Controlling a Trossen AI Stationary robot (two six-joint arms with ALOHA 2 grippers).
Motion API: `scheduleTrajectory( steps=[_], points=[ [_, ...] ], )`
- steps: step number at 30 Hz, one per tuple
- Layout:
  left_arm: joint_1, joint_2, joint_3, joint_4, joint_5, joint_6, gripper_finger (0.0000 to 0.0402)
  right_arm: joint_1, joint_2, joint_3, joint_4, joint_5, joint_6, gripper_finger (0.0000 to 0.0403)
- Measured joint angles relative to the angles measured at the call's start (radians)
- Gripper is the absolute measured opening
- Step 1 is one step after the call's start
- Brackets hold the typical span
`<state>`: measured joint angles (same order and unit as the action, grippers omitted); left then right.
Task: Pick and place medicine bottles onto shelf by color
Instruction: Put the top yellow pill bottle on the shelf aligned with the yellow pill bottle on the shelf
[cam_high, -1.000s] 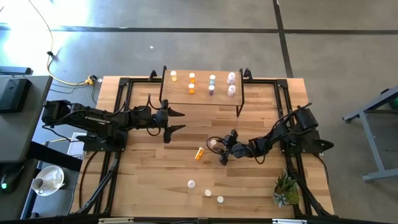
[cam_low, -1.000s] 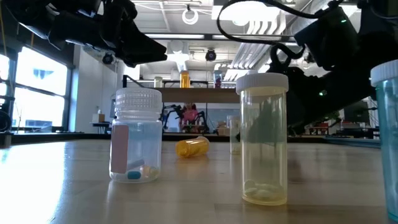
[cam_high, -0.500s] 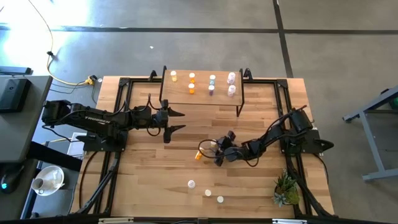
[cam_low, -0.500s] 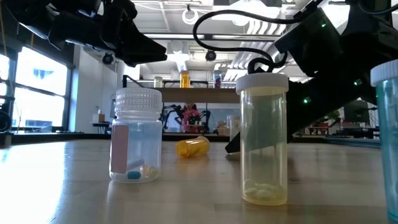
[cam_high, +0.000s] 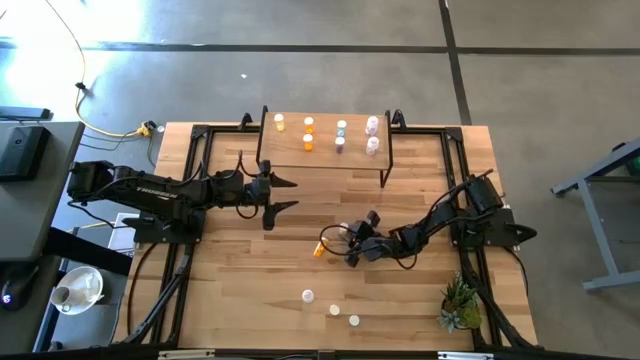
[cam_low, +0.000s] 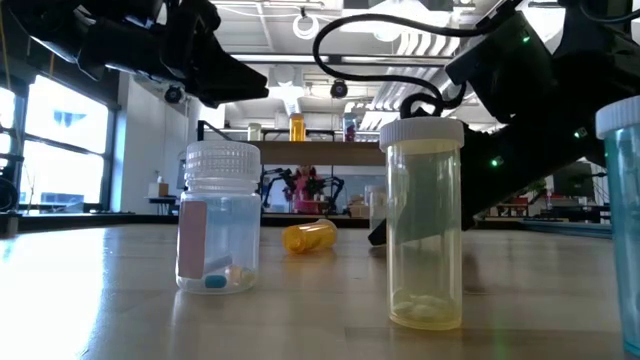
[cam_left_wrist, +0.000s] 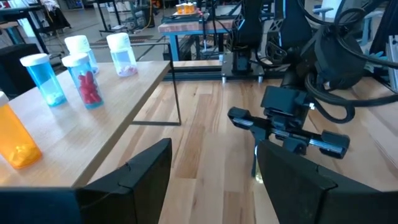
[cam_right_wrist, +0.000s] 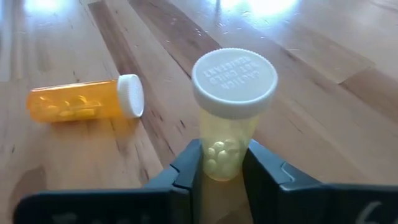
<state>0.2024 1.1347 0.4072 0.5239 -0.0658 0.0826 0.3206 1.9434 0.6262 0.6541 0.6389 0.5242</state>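
Note:
My right gripper is low over the table's middle, shut on a small upright yellowish medicine bottle with a white cap. Just beside it an orange bottle lies on its side on the tabletop. The shelf stands at the far edge with several bottles upright on it. Three more bottles stand near the front edge. My left gripper hovers open left of centre, pointing right across the table and touching nothing. My right gripper pinches the yellowish bottle's body below the cap between its two fingers, one on each side. The fingers come slanting down from the table's right. The bottle stands upright; its base shows between the fingers.
The shelf holds an orange, a blue, a red-filled and a pale pink bottle. A small green plant sits at the near right corner. Black frame rails run along the table's sides.
My right gripper has gone toward the table's left and slightly down, up to the upright yellowish bottle, and has shut on it. The bottle stands where it was, and the orange bottle has not moved.

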Motion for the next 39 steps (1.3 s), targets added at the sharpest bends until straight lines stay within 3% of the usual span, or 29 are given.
scheduleTrajectory(
  steps=[12, 20, 24, 31, 39],
  points=[
    [-0.001, 0.000, 0.002, -0.075, 0.111, 0.000, 0.0227, -0.050, 0.001, 0.114, 0.023, -0.046, -0.058, 0.0087],
    [-0.001, 0.000, 0.148, -0.498, 0.086, 0.042, 0.0227, -0.147, 0.001, 0.262, -0.086, -0.167, -0.189, 0.0088],
    [0.000, 0.000, 0.208, -0.622, 0.041, 0.071, 0.0227, -0.199, 0.001, 0.354, -0.197, -0.249, -0.225, 0.0089],
    [-0.001, 0.000, 0.232, -0.632, 0.039, 0.074, 0.0227, -0.245, 0.001, 0.491, -0.357, -0.340, -0.293, 0.0089],
    [-0.002, 0.000, 0.232, -0.625, 0.086, -0.002, 0.0227, -0.267, 0.000, 0.511, -0.355, -0.385, -0.316, 0.0089]
  ],
)
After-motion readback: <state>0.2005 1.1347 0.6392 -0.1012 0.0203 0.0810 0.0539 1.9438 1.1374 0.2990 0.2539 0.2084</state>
